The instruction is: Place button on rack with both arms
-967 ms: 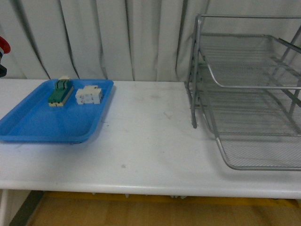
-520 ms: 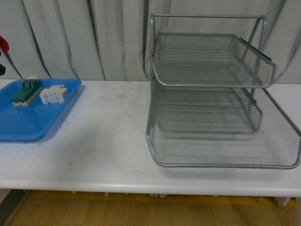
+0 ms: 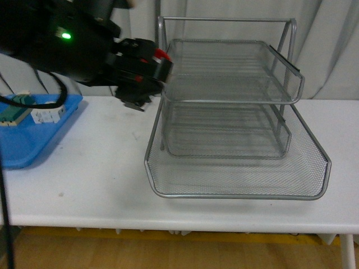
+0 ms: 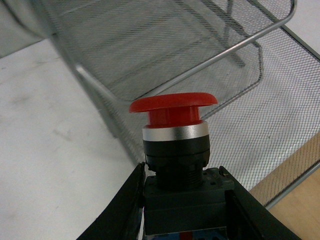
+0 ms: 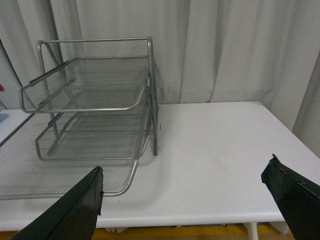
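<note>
Left gripper (image 4: 181, 200) clamped on button (image 4: 175, 145) body, red cap free, upper left of front view at rack (image 3: 235, 102) top-tier rim, likely lined up for drop-in. Right gripper (image 5: 185, 167) wide open, empty, facing rack, probably on standby.

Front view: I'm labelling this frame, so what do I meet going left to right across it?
In order: green-and-cream block → white block → left gripper holding the button → rack.
</note>
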Tool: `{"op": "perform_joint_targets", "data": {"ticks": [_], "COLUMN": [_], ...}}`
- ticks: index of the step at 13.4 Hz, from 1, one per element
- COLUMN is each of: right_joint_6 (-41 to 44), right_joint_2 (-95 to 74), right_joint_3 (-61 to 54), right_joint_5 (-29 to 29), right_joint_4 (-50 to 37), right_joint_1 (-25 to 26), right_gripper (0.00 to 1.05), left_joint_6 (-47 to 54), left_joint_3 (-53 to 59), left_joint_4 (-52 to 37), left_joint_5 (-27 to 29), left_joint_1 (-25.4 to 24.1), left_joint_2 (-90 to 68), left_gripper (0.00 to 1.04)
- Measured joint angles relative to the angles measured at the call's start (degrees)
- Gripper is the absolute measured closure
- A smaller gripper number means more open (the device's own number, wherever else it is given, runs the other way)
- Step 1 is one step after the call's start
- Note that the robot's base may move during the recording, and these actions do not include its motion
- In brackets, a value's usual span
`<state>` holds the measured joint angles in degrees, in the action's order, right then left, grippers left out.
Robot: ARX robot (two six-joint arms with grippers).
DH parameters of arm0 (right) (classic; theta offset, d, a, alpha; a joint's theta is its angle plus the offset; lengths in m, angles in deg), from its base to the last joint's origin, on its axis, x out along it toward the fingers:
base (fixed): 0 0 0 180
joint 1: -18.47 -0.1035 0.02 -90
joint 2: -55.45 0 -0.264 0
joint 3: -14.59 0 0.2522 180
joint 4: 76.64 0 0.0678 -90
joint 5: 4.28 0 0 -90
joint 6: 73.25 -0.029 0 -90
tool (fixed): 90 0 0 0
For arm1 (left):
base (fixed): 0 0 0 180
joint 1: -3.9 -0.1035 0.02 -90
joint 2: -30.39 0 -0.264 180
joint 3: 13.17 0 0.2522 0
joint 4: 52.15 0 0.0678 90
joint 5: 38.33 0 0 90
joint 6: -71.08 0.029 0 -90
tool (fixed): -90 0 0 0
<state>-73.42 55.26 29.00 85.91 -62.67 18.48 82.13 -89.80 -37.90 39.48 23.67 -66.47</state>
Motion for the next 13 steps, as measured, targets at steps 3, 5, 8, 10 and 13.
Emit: {"op": "perform_joint_targets", "data": {"ticks": [3, 5, 8, 10, 13], "right_joint_6": [0.0, 0.0, 0.0, 0.0, 0.0], "right_joint_2": [0.0, 0.0, 0.0, 0.0, 0.0], "right_joint_3": [0.0, 0.0, 0.0, 0.0, 0.0], "right_joint_5": [0.0, 0.0, 0.0, 0.0, 0.0], "right_joint_4": [0.0, 0.0, 0.0, 0.0, 0.0], "right_joint_1": [0.0, 0.0, 0.0, 0.0, 0.0], "right_gripper": [0.06, 0.06, 0.06, 0.06, 0.06], "left_joint_6": [8.2, 10.3, 11.5, 9.9, -1.2], "left_joint_3": [-20.9, -25.4, -26.4, -16.5, 6.5], "left_joint_4": [9.0, 11.8, 11.3, 4.8, -24.3], "left_joint_5": [-4.4, -4.0, -4.4, -8.9, -0.3], "left_joint_1": [5.8, 7.1, 6.6, 4.8, -1.5], "left_joint_2": [-21.0, -26.0, -27.7, -16.3, 3.5], "left_gripper": [0.68, 0.68, 0.29, 0.06, 0.12]}}
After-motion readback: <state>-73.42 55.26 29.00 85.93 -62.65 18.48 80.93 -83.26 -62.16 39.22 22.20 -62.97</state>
